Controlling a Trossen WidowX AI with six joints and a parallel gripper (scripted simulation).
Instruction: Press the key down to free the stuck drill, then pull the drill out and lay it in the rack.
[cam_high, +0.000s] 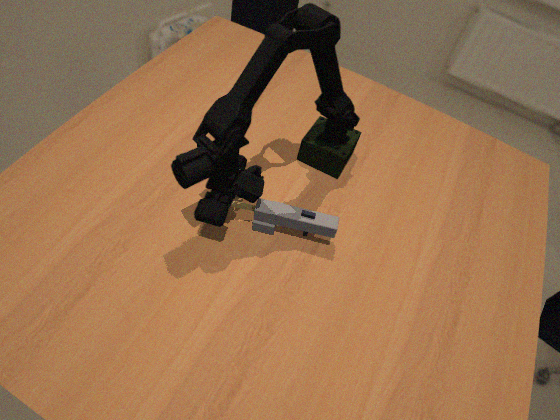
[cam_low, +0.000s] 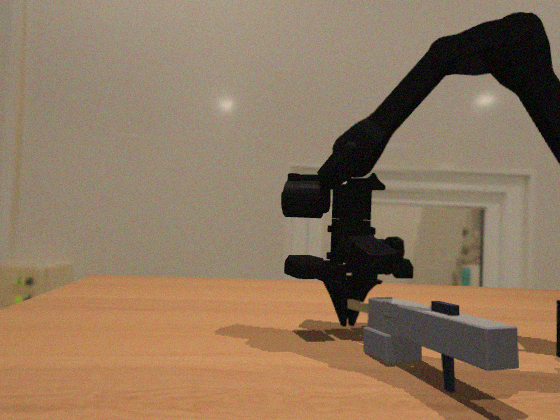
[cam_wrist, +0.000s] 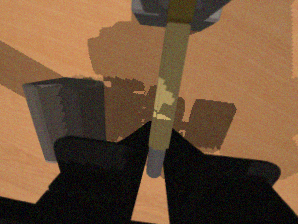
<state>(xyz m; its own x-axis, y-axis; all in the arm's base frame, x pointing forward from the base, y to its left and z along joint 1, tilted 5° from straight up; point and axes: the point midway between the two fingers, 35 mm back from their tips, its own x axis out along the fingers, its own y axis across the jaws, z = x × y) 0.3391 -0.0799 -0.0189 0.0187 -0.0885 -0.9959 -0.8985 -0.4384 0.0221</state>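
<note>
Jaws pinching the drill (cam_wrist: 172, 75), seemingly part-drawn from grey housing (cam_low: 440, 332), dark key (cam_low: 445, 307) on top

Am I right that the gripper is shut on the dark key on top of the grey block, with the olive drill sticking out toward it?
Not quite: the gripper is shut on the olive drill itself, as the wrist view shows. The dark key sits untouched on top of the grey block; the drill does stick out toward the gripper.

Wooden table (cam_high: 400, 310) on a greyish floor (cam_high: 60, 60), beige wall (cam_low: 150, 150) behind (two glare spots), white-framed doorway (cam_low: 505, 185).
</note>
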